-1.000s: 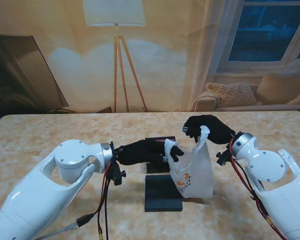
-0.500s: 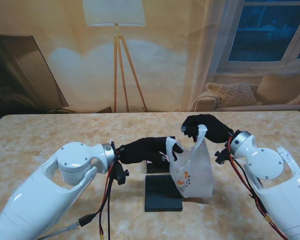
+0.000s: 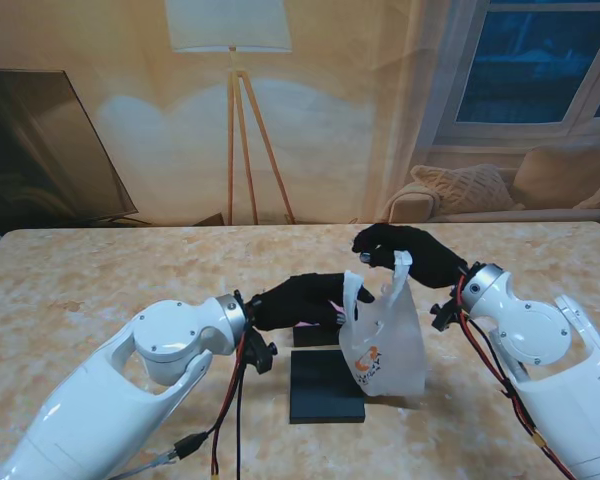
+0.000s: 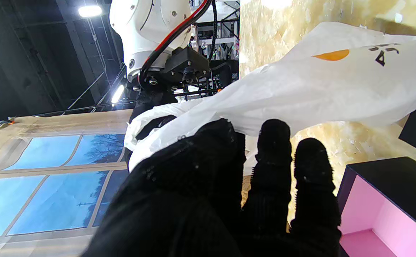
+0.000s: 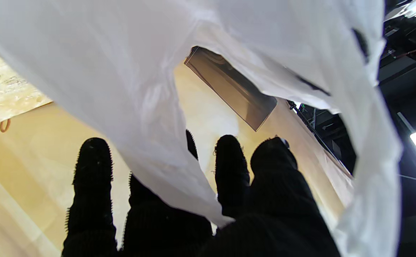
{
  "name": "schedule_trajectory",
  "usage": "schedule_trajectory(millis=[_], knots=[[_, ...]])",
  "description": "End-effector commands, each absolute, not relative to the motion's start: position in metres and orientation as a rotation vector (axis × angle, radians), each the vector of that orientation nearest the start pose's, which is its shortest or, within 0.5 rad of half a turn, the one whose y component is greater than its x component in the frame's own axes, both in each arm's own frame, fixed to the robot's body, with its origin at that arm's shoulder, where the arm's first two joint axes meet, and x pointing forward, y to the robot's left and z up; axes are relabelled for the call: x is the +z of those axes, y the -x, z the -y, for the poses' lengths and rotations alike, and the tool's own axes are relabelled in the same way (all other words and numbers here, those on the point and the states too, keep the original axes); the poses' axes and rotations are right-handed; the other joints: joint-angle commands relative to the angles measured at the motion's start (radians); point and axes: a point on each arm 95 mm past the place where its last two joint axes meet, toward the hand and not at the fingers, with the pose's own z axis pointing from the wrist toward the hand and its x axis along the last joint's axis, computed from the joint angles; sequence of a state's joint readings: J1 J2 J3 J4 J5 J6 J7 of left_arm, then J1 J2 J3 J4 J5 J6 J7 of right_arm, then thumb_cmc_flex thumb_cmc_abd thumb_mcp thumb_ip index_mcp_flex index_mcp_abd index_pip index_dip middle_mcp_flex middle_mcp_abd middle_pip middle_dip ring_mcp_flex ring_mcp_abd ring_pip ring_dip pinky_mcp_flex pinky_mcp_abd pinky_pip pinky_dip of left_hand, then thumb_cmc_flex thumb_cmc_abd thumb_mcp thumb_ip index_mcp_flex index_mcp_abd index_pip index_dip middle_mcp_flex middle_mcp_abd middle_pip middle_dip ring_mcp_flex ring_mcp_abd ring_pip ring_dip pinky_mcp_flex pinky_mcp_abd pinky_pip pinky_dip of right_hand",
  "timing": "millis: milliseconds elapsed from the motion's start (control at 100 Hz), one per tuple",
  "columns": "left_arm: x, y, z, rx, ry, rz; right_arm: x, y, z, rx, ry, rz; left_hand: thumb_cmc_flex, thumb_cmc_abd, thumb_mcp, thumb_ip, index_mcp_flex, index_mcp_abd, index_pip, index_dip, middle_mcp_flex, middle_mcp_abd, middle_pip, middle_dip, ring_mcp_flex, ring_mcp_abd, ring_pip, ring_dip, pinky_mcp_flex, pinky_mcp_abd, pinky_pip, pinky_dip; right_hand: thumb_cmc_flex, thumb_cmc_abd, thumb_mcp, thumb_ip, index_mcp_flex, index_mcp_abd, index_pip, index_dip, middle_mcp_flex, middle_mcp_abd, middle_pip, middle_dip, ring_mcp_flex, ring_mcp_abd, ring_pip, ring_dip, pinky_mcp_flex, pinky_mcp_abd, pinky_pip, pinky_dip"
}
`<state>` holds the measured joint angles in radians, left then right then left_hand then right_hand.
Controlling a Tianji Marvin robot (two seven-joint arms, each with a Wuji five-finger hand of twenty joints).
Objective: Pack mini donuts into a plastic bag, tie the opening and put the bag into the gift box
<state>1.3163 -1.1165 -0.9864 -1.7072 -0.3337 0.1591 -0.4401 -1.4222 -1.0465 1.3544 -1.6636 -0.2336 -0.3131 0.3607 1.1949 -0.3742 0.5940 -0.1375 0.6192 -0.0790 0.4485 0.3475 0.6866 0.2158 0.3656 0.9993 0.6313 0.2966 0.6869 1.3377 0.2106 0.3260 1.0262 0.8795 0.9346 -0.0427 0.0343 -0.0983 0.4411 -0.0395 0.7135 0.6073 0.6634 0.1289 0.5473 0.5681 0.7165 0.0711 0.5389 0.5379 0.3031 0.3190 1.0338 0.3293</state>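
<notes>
A white plastic bag [image 3: 384, 345] with an orange logo hangs upright over the table, held by its two handles. My left hand [image 3: 305, 300] in a black glove is part open, with the left handle [image 3: 352, 290] looped over its fingers. My right hand [image 3: 405, 252] is part open, with the right handle [image 3: 402, 262] looped over it, lifted a little higher. In the left wrist view the bag [image 4: 300, 85] stretches from my fingers [image 4: 275, 171] to the other hand. The bag's film [image 5: 129, 107] drapes over my fingers [image 5: 229, 167] in the right wrist view. The black gift box [image 3: 315, 335] with its pink inside [image 4: 382, 228] sits behind the bag. No donuts show.
A flat black lid [image 3: 325, 385] lies on the marble table [image 3: 80, 280] just nearer to me than the box. A floor lamp [image 3: 242, 120] and a sofa [image 3: 500, 190] stand beyond the table's far edge.
Both hands have moved closer together with the handles, the left reaching right and the right shifting left and up. The bag's top has narrowed and stands about as tall as before.
</notes>
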Motion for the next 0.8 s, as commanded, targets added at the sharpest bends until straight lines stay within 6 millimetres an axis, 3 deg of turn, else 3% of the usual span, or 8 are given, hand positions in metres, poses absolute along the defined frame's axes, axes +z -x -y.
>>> schedule_trajectory(millis=[0,220,380,480,500,510,700,790], knots=[[-0.253,-0.395,0.132,1.595,-1.718,1.078,-0.219,-0.429,0.010,2.195,-1.436,-1.504,-0.016,-0.023,-0.001,-0.023,-0.007,-0.003,-0.003,-0.016,0.022,-0.026,-0.002,-0.003,0.022,-0.027,0.048,-0.013,-0.002,-0.020,0.023,0.020,0.044,0.056,-0.041,0.036,-0.032,0.016,-0.057,0.019,-0.037,0.010,-0.029,-0.015,-0.022,0.002,-0.021,-0.029,-0.022,0.010,-0.010,0.017],[-0.256,-0.394,0.133,1.631,-1.750,1.062,-0.216,-0.429,0.007,2.195,-1.386,-1.530,-0.049,-0.006,0.002,-0.025,-0.001,0.067,-0.017,-0.026,0.026,-0.023,0.009,-0.051,0.029,-0.034,0.073,-0.056,0.014,-0.021,0.045,0.022,0.078,0.055,-0.033,0.041,-0.048,0.022,-0.089,0.012,-0.051,0.019,-0.048,-0.025,-0.034,0.010,-0.044,-0.041,-0.037,0.016,-0.016,0.015],[-0.257,-0.394,0.135,1.695,-1.766,1.083,-0.214,-0.431,0.003,2.200,-1.384,-1.543,-0.039,0.013,-0.032,-0.019,0.013,0.146,-0.055,-0.031,0.051,-0.015,0.027,-0.020,0.037,-0.041,0.134,-0.107,0.030,-0.021,0.079,0.030,0.165,0.019,0.007,0.039,-0.062,0.026,-0.086,-0.005,-0.052,0.019,-0.051,-0.028,-0.035,0.011,-0.051,-0.045,-0.041,0.020,-0.017,0.014],[-0.258,-0.394,0.136,1.719,-1.771,1.086,-0.213,-0.431,0.000,2.201,-1.387,-1.551,-0.035,0.011,-0.045,-0.019,0.015,0.144,-0.076,-0.035,0.065,-0.013,0.025,0.005,0.042,-0.048,0.162,-0.128,0.037,-0.022,0.096,0.034,0.189,0.015,0.027,0.036,-0.069,0.029,-0.089,-0.019,-0.057,0.023,-0.054,-0.030,-0.039,0.014,-0.055,-0.047,-0.043,0.022,-0.018,0.014],[-0.259,-0.393,0.137,1.720,-1.774,1.083,-0.213,-0.432,0.000,2.201,-1.387,-1.553,-0.033,0.010,-0.048,-0.019,0.012,0.136,-0.075,-0.033,0.067,-0.013,0.024,0.014,0.043,-0.051,0.171,-0.128,0.039,-0.024,0.100,0.034,0.060,-0.047,0.280,0.009,-0.075,0.032,-0.072,-0.044,-0.060,0.024,-0.055,-0.035,-0.040,0.013,-0.058,-0.051,-0.045,0.021,-0.017,0.010],[-0.259,-0.393,0.137,1.721,-1.775,1.082,-0.213,-0.432,0.000,2.201,-1.386,-1.553,-0.032,0.011,-0.052,-0.019,0.010,0.129,-0.075,-0.031,0.069,-0.015,0.023,0.019,0.043,-0.054,0.176,-0.128,0.041,-0.026,0.103,0.035,0.050,-0.053,0.306,0.008,-0.074,0.033,-0.075,-0.042,-0.061,0.024,-0.056,-0.035,-0.041,0.014,-0.059,-0.051,-0.046,0.021,-0.017,0.010],[-0.261,-0.392,0.143,1.755,-1.822,1.015,-0.212,-0.433,-0.003,2.203,-1.382,-1.557,-0.006,-0.020,-0.069,-0.017,0.001,0.042,-0.025,-0.008,0.092,-0.022,-0.001,0.086,0.061,-0.075,0.228,-0.092,0.059,-0.041,0.146,0.048,0.004,-0.061,0.546,0.036,-0.058,0.052,-0.160,-0.006,-0.080,0.036,-0.061,-0.041,-0.053,0.021,-0.070,-0.060,-0.056,0.026,-0.021,0.009],[-0.260,-0.390,0.146,1.740,-1.838,0.984,-0.212,-0.434,-0.004,2.201,-1.383,-1.558,0.002,-0.032,-0.066,-0.017,0.004,0.019,-0.005,-0.002,0.083,-0.024,0.003,0.099,0.063,-0.083,0.243,-0.072,0.061,-0.048,0.160,0.054,0.009,-0.053,0.569,0.044,-0.052,0.061,-0.175,0.000,-0.082,0.041,-0.060,-0.042,-0.053,0.022,-0.070,-0.060,-0.057,0.027,-0.021,0.008]])
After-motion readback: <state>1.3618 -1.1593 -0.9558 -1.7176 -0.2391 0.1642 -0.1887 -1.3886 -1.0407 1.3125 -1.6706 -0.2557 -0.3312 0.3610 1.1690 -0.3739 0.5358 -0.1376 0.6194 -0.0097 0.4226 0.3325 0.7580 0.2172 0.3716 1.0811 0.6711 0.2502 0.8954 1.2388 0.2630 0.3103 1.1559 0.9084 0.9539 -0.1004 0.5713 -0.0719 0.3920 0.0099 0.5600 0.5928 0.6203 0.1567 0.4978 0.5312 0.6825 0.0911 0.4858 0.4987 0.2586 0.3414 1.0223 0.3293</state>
